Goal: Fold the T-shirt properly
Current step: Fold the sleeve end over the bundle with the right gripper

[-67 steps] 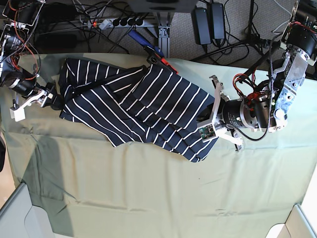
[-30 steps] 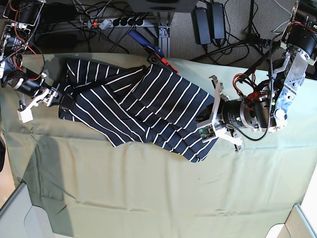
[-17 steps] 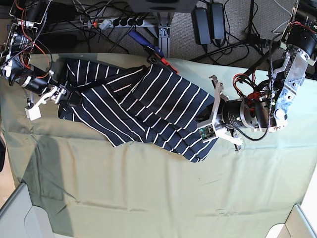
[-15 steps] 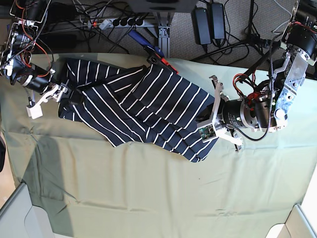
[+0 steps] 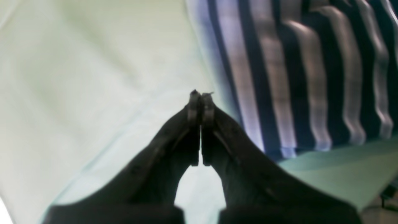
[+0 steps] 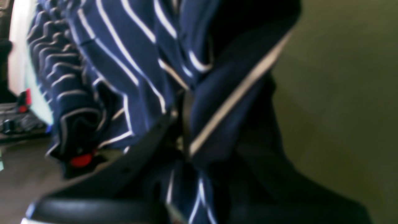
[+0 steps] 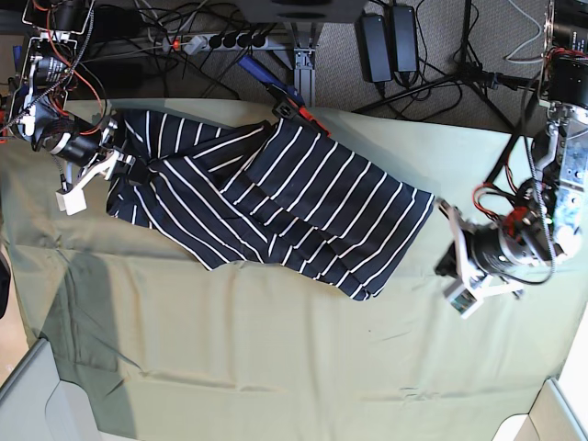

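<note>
The navy white-striped T-shirt (image 7: 276, 202) lies crumpled and slanted on the pale green cloth (image 7: 276, 367). My right gripper (image 7: 129, 170) is at the shirt's left end, shut on a fold of its fabric. In the right wrist view the fabric (image 6: 124, 62) is pinched at the gripper (image 6: 180, 118). My left gripper (image 7: 448, 266) is off the shirt, just right of its right edge, low over the cloth. In the left wrist view it (image 5: 200, 96) is shut and empty, with the shirt's edge (image 5: 311, 77) to its right.
A red and blue tool (image 7: 292, 103) lies at the table's far edge by the shirt. A power strip (image 7: 211, 41), adapters and cables lie behind the table. Grey bin corners stand at the bottom left (image 7: 28, 395) and bottom right (image 7: 562, 413).
My left gripper has moved off the shirt's right edge and pulled back to the right. The right gripper has closed on the left end.
</note>
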Motion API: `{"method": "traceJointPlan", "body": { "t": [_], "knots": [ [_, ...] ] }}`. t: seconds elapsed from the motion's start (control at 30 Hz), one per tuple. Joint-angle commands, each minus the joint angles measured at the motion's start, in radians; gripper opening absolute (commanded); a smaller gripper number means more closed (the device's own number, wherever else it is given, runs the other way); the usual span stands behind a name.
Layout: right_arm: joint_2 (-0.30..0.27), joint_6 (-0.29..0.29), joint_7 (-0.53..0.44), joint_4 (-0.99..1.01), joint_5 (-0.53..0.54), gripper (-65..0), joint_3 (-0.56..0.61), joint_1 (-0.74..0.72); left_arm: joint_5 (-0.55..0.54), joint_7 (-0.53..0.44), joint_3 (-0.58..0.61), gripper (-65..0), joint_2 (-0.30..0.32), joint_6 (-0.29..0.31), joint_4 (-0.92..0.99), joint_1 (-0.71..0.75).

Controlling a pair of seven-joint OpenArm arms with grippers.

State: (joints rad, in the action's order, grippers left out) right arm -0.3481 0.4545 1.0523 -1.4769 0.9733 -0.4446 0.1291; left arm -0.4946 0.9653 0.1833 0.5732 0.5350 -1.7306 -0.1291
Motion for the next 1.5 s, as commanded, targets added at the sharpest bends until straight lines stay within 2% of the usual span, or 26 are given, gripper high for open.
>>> {"method": "traceJointPlan", "body": {
  "t": [0.0, 0.2, 0.33, 0.47, 0.57, 0.73, 0.83, 0.9, 1.13, 1.23, 1.47],
  "knots": [
    [-0.028, 0.096, -0.040, -0.013, -0.014, -65.0, -0.013, -0.024, -0.010, -0.019, -0.037, -65.0, 0.011, -0.021, -0.008, -0.020],
    [-0.088, 0.096, -0.067, -0.012, -0.100, -65.0, -0.014, -0.057, -0.062, -0.042, -0.169, -65.0, 0.011, -0.041, -0.007, -0.020],
    [-0.154, 0.095, -0.109, -0.011, -0.142, -65.0, -0.014, -0.057, -0.017, -0.038, -0.197, -65.0, 0.012, -0.154, -0.004, -0.020],
    [-0.217, 0.095, -0.120, -0.005, -0.159, -65.0, -0.014, -0.058, 0.006, 0.015, -0.197, -65.0, 0.011, -0.177, -0.004, -0.006],
    [-0.244, 0.095, -0.118, -0.005, -0.152, -65.0, -0.014, -0.078, 0.005, 0.031, -0.197, -65.0, 0.011, -0.177, -0.004, 0.032],
    [-0.247, 0.095, -0.033, -0.005, -0.028, -65.0, -0.014, -0.164, -0.018, 0.030, -0.197, -65.0, 0.011, -0.177, -0.004, 0.126],
    [-0.229, 0.096, -0.005, -0.010, 0.013, -65.0, -0.014, -0.213, -0.018, 0.026, -0.197, -65.0, 0.011, -0.177, -0.004, 0.183],
    [-0.197, 0.096, -0.001, -0.016, 0.030, -65.0, -0.011, -0.240, -0.018, 0.019, -0.197, -65.0, 0.011, -0.177, -0.004, 0.216],
    [-0.019, 0.097, 0.026, -0.112, 0.035, -65.0, -0.002, -0.264, -0.018, 0.000, -0.196, -65.0, 0.006, -0.175, -0.004, 0.268],
    [0.036, 0.097, 0.026, -0.177, 0.015, -65.0, 0.009, -0.264, -0.018, -0.010, -0.196, -65.0, 0.006, -0.175, -0.004, 0.268],
    [0.074, 0.096, 0.026, -0.294, -0.065, -65.0, 0.156, -0.264, -0.018, -0.020, -0.196, -65.0, 0.006, -0.176, -0.004, 0.268]
  ]
}}
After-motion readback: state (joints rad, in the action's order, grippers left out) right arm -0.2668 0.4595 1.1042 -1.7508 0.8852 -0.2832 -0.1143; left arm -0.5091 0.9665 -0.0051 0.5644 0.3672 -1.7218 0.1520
